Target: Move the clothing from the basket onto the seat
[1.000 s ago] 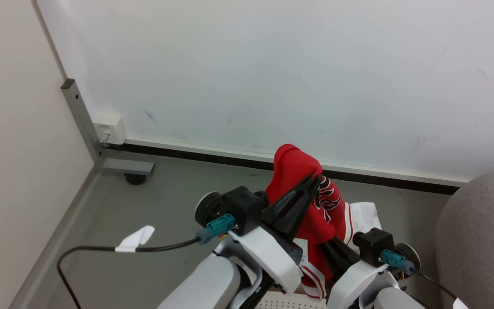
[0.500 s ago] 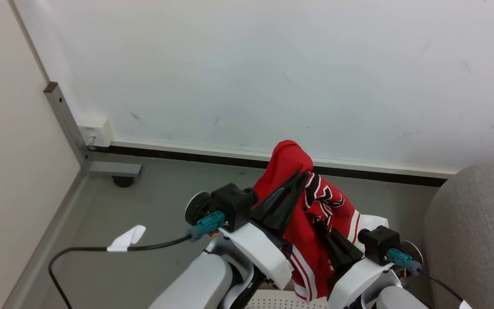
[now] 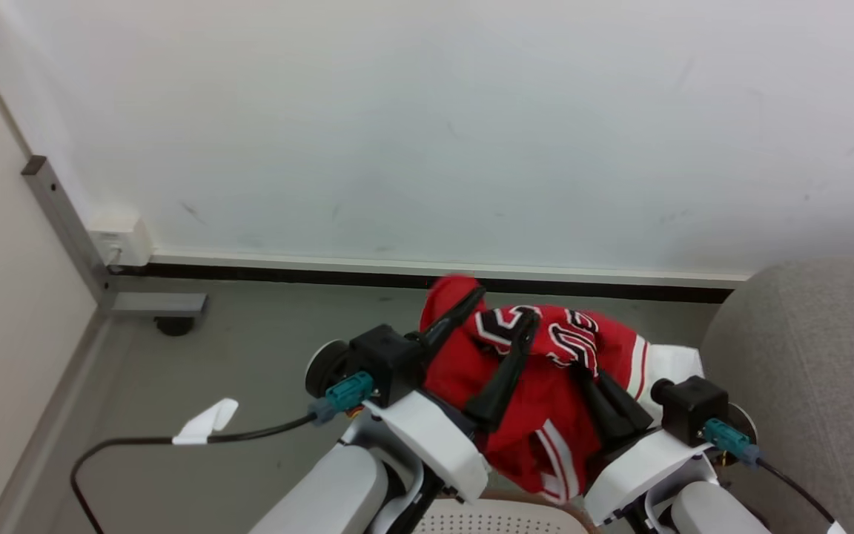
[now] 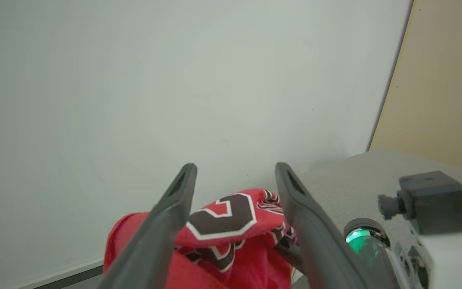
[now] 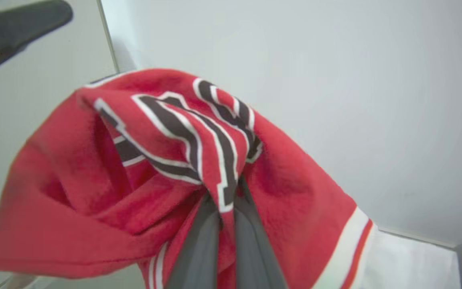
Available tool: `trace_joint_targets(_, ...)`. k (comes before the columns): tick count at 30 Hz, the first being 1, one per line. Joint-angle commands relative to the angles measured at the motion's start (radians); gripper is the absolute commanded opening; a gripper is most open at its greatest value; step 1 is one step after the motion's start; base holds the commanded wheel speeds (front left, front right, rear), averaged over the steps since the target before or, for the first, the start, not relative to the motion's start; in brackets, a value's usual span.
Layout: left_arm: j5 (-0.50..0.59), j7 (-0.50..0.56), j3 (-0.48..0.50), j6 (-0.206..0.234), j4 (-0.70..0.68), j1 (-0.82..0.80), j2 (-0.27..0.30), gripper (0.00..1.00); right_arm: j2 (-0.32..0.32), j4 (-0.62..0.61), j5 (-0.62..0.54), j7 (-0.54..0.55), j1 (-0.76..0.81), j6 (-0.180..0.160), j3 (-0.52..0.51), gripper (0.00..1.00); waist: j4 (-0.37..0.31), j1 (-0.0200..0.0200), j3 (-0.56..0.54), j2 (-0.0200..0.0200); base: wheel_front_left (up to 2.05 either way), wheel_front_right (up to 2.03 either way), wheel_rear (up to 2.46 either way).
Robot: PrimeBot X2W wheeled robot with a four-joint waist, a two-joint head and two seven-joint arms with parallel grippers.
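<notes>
**Q:** What is at the far left?
**A:** A grey metal post (image 3: pixel 64 215) stands in the corner against the pale wall (image 3: pixel 427 133). A small white box (image 3: pixel 121 239) is fixed just beside it. In front of the grey floor (image 3: pixel 249 348) below, a black cable (image 3: pixel 264 429) with a white tag (image 3: pixel 204 423) hangs in the air from the robot's left arm.

**Q:** And the left gripper?
**A:** The left gripper (image 3: pixel 504 304) is raised left of centre, its jaws spread wide. One finger lies along the left edge of the red jersey (image 3: pixel 549 404), and the other crosses its front. The left wrist view shows a lettered fold sitting loosely between them, not pinched.

**Q:** Where is the clothing?
**A:** The jersey hangs in the air at centre, above the white perforated basket (image 3: pixel 471 519), whose top shows at the bottom edge. Black-and-white lettering faces upward, and white stripes trim its lower and right edges.

**Q:** What holds it?
**A:** The right gripper (image 3: pixel 586 371), just right of centre. Its jaws are closed tight on a bunched fold of the jersey, and the cloth drapes down around both fingers.

**Q:** And further right?
**A:** A pale whitish piece (image 3: pixel 668 363) shows just behind the jersey's striped edge. I cannot tell whether anything grips it. Beyond it, the big grey woven seat (image 3: pixel 805 356) takes up the right side, apart from the jersey.
</notes>
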Motion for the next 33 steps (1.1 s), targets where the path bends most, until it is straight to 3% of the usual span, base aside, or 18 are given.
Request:
trace_joint_targets(1, 0.001, -0.007, 0.0, 0.002, 0.002, 0.018, 0.013, 1.0, -0.002, -0.01, -0.019, 0.0, 0.016, -0.002, -0.019, 0.0, -0.018, 0.0, 0.001, 0.0, 0.0, 0.0, 0.0)
trace_joint_targets(16, 0.016, -0.081, -0.027, -0.033, -0.006, 0.068, 0.05, 1.0, -0.059, -0.133, -0.097, 0.0, 0.065, -0.002, -0.199, 0.0, -0.207, 0.0, 0.039, 0.0, 0.0, 0.0, 0.0)
trace_joint_targets(33, 0.052, -0.107, -0.048, -0.068, 0.036, 0.095, 0.046, 1.0, -0.084, -0.268, -0.133, 0.0, 0.167, -0.002, -0.277, 0.0, -0.434, 0.0, 0.069, 0.0, 0.0, 0.0, 0.0)
